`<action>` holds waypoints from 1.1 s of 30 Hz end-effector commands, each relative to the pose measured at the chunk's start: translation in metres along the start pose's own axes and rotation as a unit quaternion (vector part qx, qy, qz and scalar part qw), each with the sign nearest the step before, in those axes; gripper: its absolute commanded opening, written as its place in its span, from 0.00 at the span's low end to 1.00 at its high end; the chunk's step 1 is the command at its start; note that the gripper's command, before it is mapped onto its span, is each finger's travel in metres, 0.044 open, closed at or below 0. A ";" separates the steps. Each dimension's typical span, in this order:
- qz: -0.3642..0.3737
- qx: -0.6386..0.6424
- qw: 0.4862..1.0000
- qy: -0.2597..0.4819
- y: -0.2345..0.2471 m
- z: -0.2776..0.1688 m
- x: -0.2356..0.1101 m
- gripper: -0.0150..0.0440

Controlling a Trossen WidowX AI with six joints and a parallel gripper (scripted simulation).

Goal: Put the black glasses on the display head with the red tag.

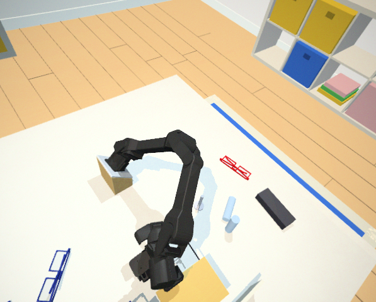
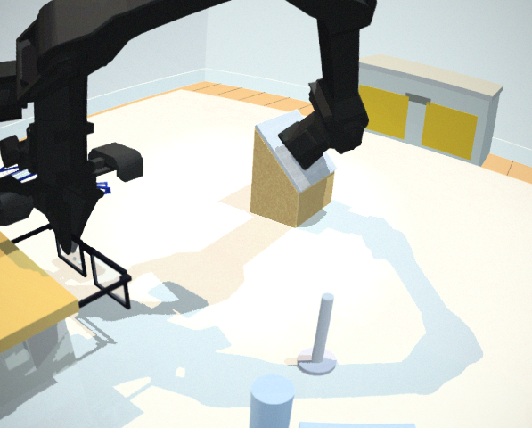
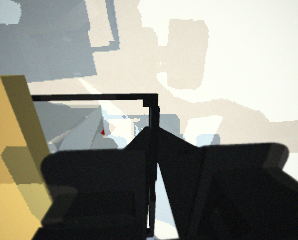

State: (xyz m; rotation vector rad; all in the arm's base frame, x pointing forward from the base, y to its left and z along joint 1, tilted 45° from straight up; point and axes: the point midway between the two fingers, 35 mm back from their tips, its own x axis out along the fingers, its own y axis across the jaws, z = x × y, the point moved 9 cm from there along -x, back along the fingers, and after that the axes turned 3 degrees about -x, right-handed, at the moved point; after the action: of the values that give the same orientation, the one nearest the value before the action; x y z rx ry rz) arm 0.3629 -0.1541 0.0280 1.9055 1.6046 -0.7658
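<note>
— Holding the black glasses point(image 2: 93, 271) by the frame front, are we? Our gripper point(image 2: 68, 246) is clenched on it near the bridge, and the pair hangs just above the table point(image 2: 440, 239) at the near left, beside the yellow board point(image 2: 12, 294).

— Yes. We judge them light, thin and stiff, but easy to bend or twist out of a pinch this narrow. The bridge is the right place to hold; a temple would swing.

— Which way do they point?

— In the exterior view the lenses run left to right across the scene, so that is the long axis. One temple point(image 2: 30, 234) reaches behind the yellow board. The other point(image 2: 84, 301) shows only as a short stub at the right lens corner.

— And the red-tagged head?

— We see only a small red mark point(image 3: 103, 132) in the wrist view, among grey shapes. We cannot make out the head itself.
</note>
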 end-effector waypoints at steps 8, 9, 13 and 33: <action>0.000 0.001 1.000 0.003 0.016 0.000 0.002 0.25; 0.000 0.001 1.000 0.003 0.018 0.000 0.002 0.25; 0.000 0.001 1.000 0.003 0.023 0.001 0.003 0.25; 0.001 0.000 1.000 0.003 0.037 0.001 0.004 0.25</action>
State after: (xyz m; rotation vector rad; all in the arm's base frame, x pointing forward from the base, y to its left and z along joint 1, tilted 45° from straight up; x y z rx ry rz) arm 0.3974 -0.1580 0.0257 1.9044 1.6056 -0.7641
